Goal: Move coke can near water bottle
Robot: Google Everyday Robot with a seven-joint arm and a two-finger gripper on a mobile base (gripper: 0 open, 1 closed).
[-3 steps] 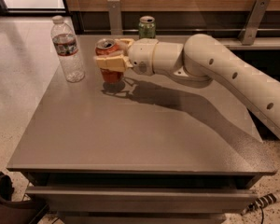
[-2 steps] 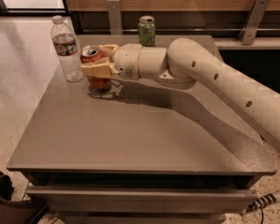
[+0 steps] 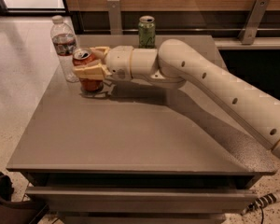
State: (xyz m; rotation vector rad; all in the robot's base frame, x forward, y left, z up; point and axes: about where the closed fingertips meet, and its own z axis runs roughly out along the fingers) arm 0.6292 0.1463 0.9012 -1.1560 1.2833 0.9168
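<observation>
The red coke can (image 3: 87,84) with a silver top stands upright on the grey table (image 3: 130,134) at its far left, just right of the water bottle (image 3: 66,48). The bottle is tall, clear, with a white cap and a dark label band, and stands at the table's far left edge. My gripper (image 3: 89,65) reaches in from the right, and its cream fingers (image 3: 89,71) are opening around the can's upper half. The can's base rests on or sits just above the tabletop.
A green can (image 3: 146,31) stands at the table's back edge, behind my arm. My cream arm (image 3: 214,87) crosses the table's right half. A wooden wall with metal brackets (image 3: 115,14) runs behind. Light floor lies to the left.
My gripper has carried the coke can leftward across the table's back part, from a gap away from the water bottle to right beside it.
</observation>
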